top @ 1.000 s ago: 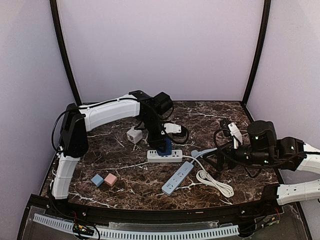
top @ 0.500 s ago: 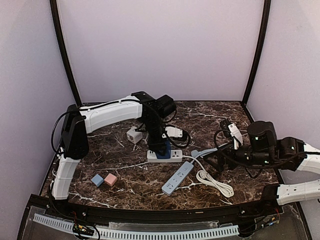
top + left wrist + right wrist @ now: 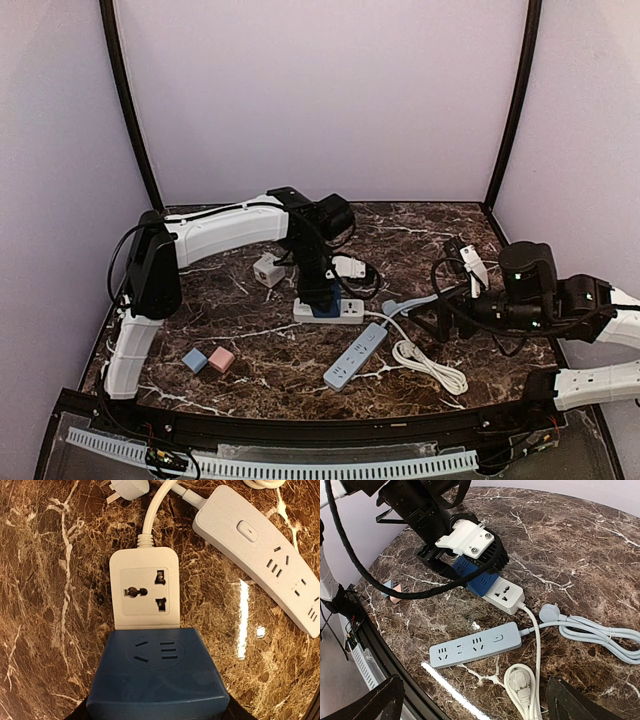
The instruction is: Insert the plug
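Observation:
My left gripper [image 3: 322, 290] is shut on a dark blue cube plug adapter [image 3: 326, 303] and holds it down on the white power strip [image 3: 345, 313]. In the left wrist view the blue adapter [image 3: 157, 672] covers the near part of the strip, and one socket of the strip [image 3: 145, 590] shows beyond it. The adapter's prongs are hidden. In the right wrist view the adapter [image 3: 479, 577] sits on the strip [image 3: 506, 596] under the left arm. My right gripper [image 3: 475, 710] is open and empty, hovering at the right [image 3: 428, 322].
A grey-blue power strip [image 3: 356, 356] lies in front, with its cord and plug [image 3: 550, 612] to the right. A coiled white cord [image 3: 425, 362] lies beside it. A white cube [image 3: 268, 271] is at the back left. Blue [image 3: 195, 360] and pink [image 3: 221, 359] blocks lie front left.
My left gripper has come down with the blue adapter onto the white strip and shifted slightly. The right arm has barely moved.

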Robot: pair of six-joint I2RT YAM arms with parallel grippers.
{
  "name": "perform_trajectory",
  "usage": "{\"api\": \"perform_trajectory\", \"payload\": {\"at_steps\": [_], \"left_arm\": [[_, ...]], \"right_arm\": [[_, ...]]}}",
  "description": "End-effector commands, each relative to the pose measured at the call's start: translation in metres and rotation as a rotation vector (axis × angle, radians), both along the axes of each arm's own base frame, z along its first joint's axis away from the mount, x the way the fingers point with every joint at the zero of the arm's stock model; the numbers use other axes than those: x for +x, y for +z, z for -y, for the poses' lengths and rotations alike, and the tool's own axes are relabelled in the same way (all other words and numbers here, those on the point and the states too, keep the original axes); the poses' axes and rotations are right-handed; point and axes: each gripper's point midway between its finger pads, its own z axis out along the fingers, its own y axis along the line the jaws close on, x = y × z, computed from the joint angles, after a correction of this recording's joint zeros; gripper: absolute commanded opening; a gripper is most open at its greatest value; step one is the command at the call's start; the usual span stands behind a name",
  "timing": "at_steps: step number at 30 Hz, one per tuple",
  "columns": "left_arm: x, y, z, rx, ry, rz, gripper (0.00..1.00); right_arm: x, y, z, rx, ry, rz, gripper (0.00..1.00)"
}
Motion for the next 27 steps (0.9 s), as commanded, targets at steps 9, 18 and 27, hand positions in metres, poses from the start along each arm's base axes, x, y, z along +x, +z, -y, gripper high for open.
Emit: {"api": "perform_trajectory", "payload": {"at_steps": [9, 18, 27], "left_arm": [[0.003, -0.003, -0.015, 0.084, 0.005, 0.046, 0.01], [-0.006, -0.006, -0.072, 0.186, 0.071, 0.021, 0.01], [-0.009, -0.008, -0.092, 0.206, 0.111, -0.002, 0.01]], "right_arm": [[-0.003, -0.006, 0.001, -0.004, -0.003, -0.013, 0.99], [-0.004, -0.013, 0.002, -0.022, 0.005, -0.011, 0.99], [-0.003, -0.021, -0.006, -0.050, 0.040, -0.013, 0.99]]}}
